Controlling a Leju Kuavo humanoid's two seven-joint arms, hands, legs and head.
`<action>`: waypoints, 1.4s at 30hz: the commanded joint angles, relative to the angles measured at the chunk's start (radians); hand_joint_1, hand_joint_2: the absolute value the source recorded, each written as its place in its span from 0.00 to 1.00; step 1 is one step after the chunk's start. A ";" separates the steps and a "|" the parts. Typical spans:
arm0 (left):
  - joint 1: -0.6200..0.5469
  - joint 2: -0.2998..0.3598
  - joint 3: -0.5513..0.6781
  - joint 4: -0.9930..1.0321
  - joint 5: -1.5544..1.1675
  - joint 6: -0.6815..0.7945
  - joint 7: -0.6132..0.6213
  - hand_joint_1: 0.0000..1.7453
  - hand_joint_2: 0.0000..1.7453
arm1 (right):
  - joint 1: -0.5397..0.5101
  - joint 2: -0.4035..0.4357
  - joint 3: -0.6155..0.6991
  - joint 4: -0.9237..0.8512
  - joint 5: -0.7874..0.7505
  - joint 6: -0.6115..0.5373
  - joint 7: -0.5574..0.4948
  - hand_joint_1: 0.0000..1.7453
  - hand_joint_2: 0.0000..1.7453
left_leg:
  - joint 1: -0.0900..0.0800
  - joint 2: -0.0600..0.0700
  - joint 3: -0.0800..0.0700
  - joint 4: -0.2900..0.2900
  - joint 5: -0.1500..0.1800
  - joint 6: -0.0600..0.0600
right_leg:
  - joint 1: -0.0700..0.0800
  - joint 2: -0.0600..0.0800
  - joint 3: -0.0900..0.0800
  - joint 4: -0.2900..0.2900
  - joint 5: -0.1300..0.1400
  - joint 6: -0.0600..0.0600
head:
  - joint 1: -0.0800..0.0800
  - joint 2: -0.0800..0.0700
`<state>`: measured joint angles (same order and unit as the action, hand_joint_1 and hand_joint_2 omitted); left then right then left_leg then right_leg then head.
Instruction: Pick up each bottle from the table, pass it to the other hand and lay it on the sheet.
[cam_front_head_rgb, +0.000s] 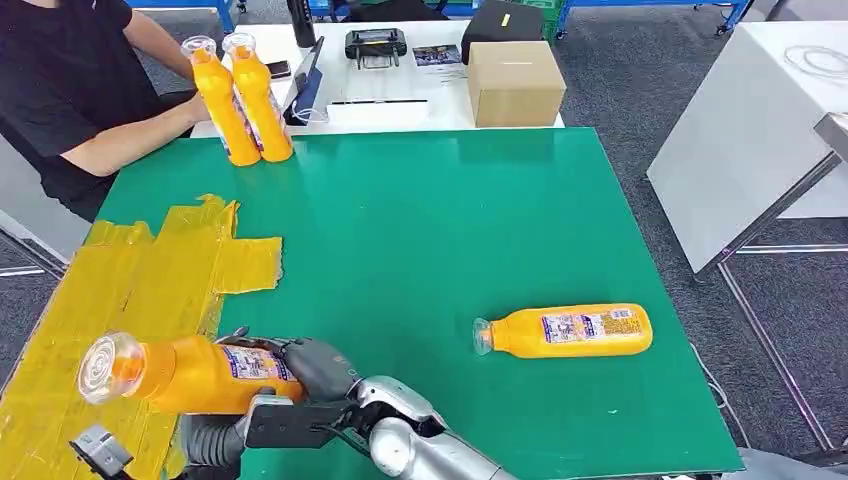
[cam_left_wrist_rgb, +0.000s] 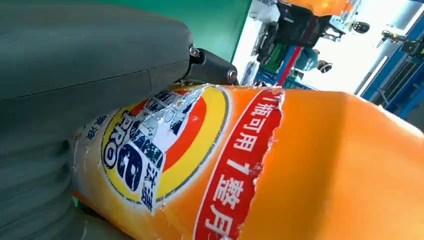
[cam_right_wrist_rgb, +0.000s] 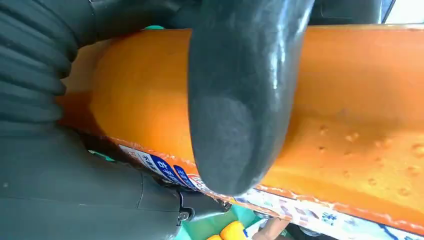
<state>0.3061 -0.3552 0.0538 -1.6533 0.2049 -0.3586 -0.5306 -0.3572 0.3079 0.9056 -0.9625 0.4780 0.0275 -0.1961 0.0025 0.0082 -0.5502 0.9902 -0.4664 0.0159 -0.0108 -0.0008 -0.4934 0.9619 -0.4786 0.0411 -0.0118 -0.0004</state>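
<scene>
The right hand (cam_front_head_rgb: 300, 365) grips the bottle (cam_front_head_rgb: 190, 375); the left hand (cam_left_wrist_rgb: 75, 100) touches it, grasp unclear. Expect rigid, slick plastic; hold mid-body.

— Where were the orange bottles?
— One bottle (cam_front_head_rgb: 190, 375) lay sideways above the yellow sheet (cam_front_head_rgb: 120, 290), clear cap pointing left; another bottle (cam_front_head_rgb: 565, 331) lay on the green bench (cam_front_head_rgb: 450, 230); two upright bottles (cam_front_head_rgb: 243, 98) stood at its far edge.
</scene>
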 joint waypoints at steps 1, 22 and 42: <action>-0.069 0.006 -0.037 0.009 -0.009 -0.006 0.004 1.00 1.00 | 0.012 -0.008 0.081 0.077 0.009 0.023 -0.003 1.00 1.00 | 0.002 -0.004 0.001 -0.001 0.001 -0.001 | 0.002 -0.004 0.003 -0.002 0.000 -0.001 | 0.000 0.000; -0.131 0.070 0.310 0.036 -0.493 0.288 -0.116 1.00 1.00 | 0.201 -0.262 -0.208 -0.487 0.101 -0.090 0.068 0.00 0.00 | 0.000 -0.003 0.000 -0.001 0.001 0.000 | 0.000 -0.002 0.001 -0.001 0.000 0.000 | 0.000 0.000; -0.219 0.185 0.414 0.281 -1.060 0.693 -0.007 1.00 1.00 | 0.271 -0.424 -0.411 -0.689 0.024 -0.055 0.015 0.00 0.00 | 0.000 -0.006 0.002 -0.002 0.002 0.000 | 0.000 -0.005 0.004 -0.003 0.000 0.000 | 0.000 0.000</action>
<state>0.1950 -0.2930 0.3624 -1.6503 -0.5531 0.1597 -0.6523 -0.1363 0.0468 0.6702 -1.4802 0.5474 -0.0824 -0.1396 0.0023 0.0073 -0.5498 0.9903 -0.4664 0.0159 -0.0110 -0.0011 -0.4929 0.9617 -0.4785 0.0411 -0.0114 -0.0004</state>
